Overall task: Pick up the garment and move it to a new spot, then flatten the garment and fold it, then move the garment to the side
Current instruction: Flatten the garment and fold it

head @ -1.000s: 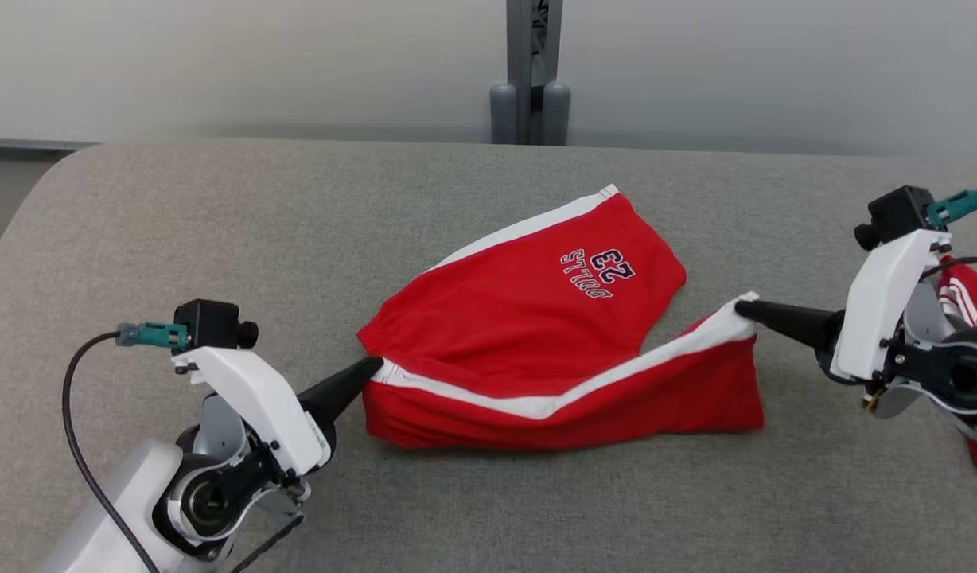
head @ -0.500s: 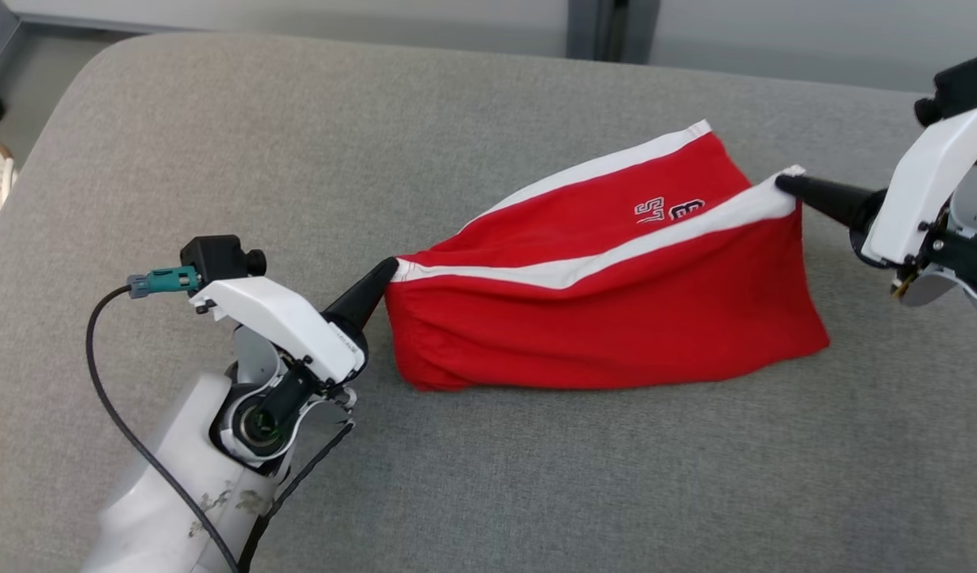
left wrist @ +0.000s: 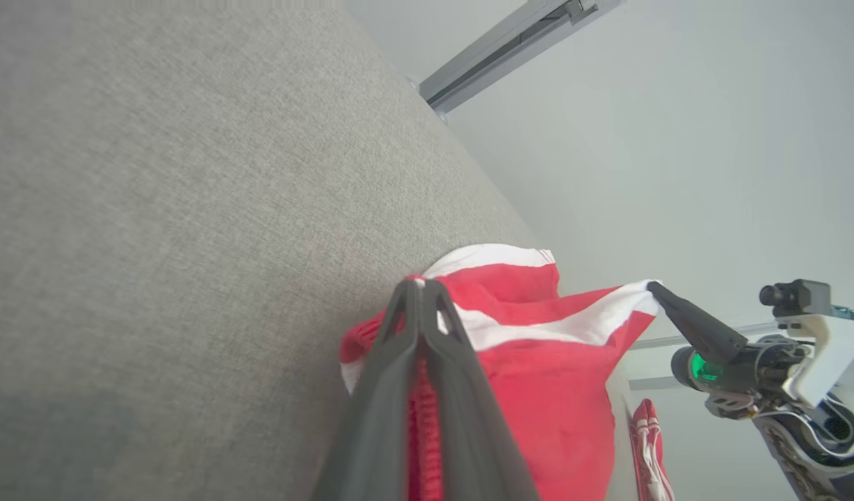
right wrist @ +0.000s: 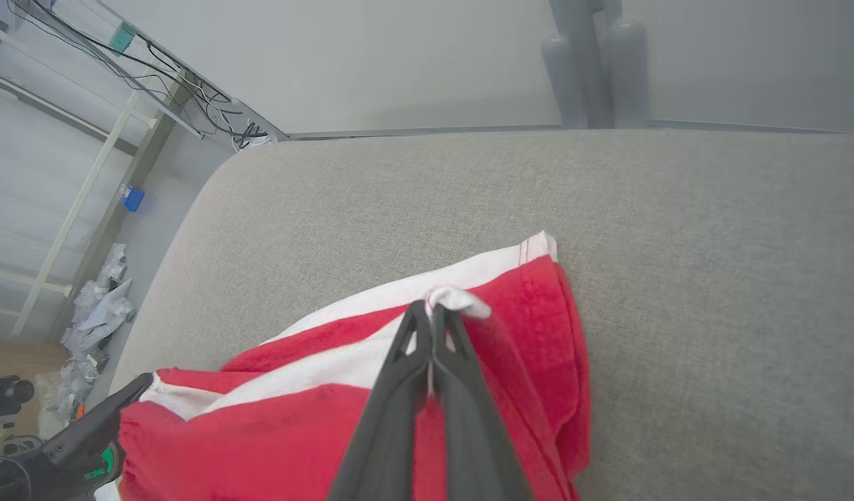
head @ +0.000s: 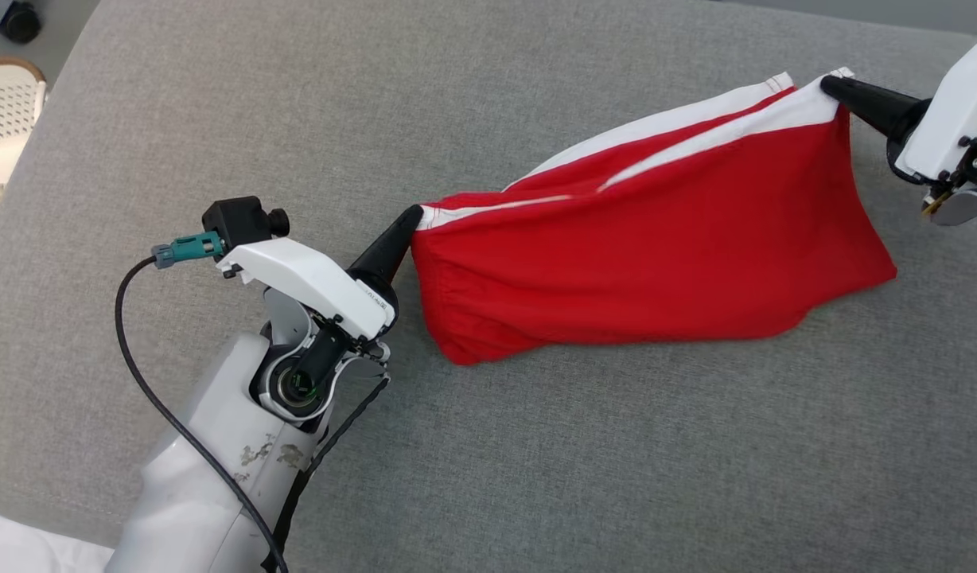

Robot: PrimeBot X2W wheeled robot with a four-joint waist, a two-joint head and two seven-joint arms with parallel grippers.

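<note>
1. The red shorts (head: 663,239) are suspended taut over the grey worktop (head: 536,461), with the lower edge seemingly resting on it.
2. Opposite corners are clamped by the left claw (head: 413,213) and the right claw (head: 829,81), likely for spreading flat.

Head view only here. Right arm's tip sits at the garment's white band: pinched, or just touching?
Observer: Pinched. Right wrist view: right gripper, jaws shut, the white band of the red garment folded between the tips.
Operator: Left side?
Observer: Left gripper, jaws shut too, gathered red fabric between them.
Operator: Anything outside my frame?
Observer: A second red cloth with white stripes, low in the left wrist view, beyond the garment.
</note>
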